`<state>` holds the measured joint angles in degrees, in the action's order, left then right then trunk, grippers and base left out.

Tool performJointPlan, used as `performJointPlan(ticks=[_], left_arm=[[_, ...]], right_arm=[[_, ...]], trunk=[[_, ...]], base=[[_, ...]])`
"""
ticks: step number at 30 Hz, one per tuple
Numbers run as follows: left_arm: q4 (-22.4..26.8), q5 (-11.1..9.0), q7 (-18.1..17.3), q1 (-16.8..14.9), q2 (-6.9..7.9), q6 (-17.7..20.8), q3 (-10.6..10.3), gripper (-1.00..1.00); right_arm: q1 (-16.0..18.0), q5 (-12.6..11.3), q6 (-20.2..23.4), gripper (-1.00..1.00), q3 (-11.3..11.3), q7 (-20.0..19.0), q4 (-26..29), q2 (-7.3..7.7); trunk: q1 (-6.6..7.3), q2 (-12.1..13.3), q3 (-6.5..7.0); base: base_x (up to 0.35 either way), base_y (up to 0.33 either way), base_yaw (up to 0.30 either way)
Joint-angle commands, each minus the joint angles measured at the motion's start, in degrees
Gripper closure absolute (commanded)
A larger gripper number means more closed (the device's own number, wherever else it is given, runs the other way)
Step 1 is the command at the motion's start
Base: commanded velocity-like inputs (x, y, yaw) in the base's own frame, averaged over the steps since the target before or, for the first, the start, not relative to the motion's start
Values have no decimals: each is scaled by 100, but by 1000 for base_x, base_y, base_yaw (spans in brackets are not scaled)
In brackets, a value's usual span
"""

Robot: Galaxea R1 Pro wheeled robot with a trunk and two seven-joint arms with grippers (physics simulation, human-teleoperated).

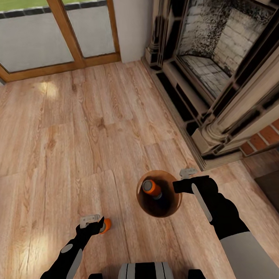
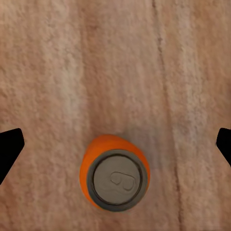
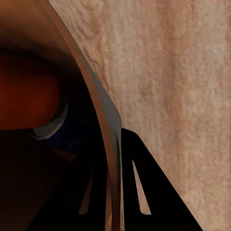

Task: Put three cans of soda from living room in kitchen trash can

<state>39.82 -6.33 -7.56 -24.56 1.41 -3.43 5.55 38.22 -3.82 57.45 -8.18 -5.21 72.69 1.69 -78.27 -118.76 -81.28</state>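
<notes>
Left wrist view — soda can [image 2: 115, 179] upright, end-on

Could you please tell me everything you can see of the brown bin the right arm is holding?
The brown bin is round, with glossy amber walls and a dark inside. It appears upright, its open mouth facing up, above the wood floor near the fireplace. One orange soda can lies tilted inside. The right gripper clamps its rim, one finger on each side of the wall.

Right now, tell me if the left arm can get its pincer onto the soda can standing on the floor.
Probably yes: the left pincer hangs above the upright soda can, fingertips spread wide to either side, with nothing between them and the can.
</notes>
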Motion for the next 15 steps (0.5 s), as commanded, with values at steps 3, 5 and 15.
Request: performJointPlan(ticks=[3,5,15], left_arm=[[0,0,0,-1,0,0,0,-100],[0,0,0,0,0,0,-1,-100],[0,0,0,1,0,0,-1,-100]], right_arm=[[1,-155,3,100,0,-32,0,-2],[1,-155,3,100,0,-32,0,-2],[1,-155,3,100,0,-32,0,-2]], trunk=[[-66,-122,-54],[-110,-202,-90],[-330,-603,-322]], base=[[0,0,0],[0,0,0],[0,0,0]])
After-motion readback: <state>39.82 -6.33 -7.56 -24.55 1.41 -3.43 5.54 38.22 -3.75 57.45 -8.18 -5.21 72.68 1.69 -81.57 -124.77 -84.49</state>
